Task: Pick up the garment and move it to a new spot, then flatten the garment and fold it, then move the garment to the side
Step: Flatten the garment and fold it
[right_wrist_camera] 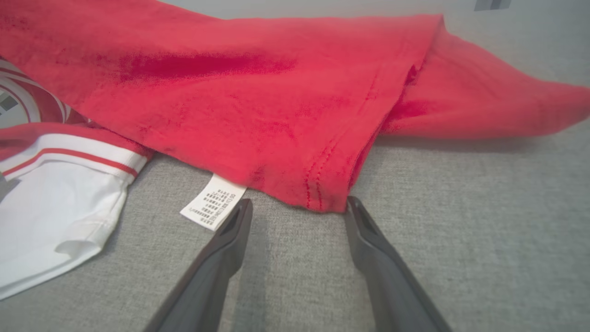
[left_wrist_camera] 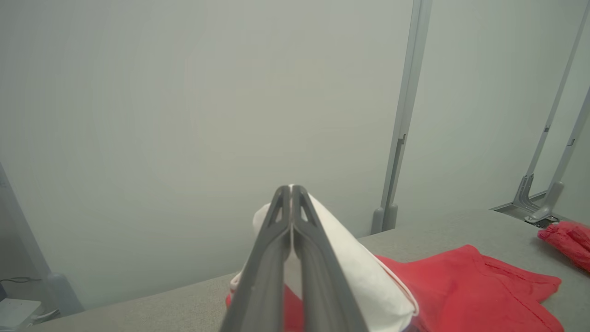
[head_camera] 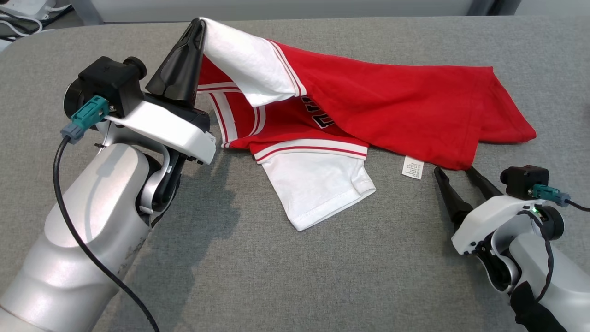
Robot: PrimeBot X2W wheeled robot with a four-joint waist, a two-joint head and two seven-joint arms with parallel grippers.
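Observation:
The garment [head_camera: 405, 101] is a red shirt with white sleeves and red-and-white trim, lying crumpled across the grey table. My left gripper [head_camera: 199, 22] is shut on one white sleeve [head_camera: 249, 64] and holds it raised at the shirt's left end; in the left wrist view the closed fingers [left_wrist_camera: 276, 258] pinch that white sleeve [left_wrist_camera: 364, 286]. My right gripper [head_camera: 454, 171] stands open on the table just short of the red hem [right_wrist_camera: 318, 189]. Its tips [right_wrist_camera: 295, 205] flank the hem's corner. The other white sleeve [head_camera: 318, 189] lies flat.
A white care label [head_camera: 413, 167] sticks out from under the hem beside my right gripper's left finger [right_wrist_camera: 221, 249]. The grey padded table [head_camera: 295, 276] has free room in front. A grey wall with metal posts [left_wrist_camera: 401, 124] stands behind the table's far edge.

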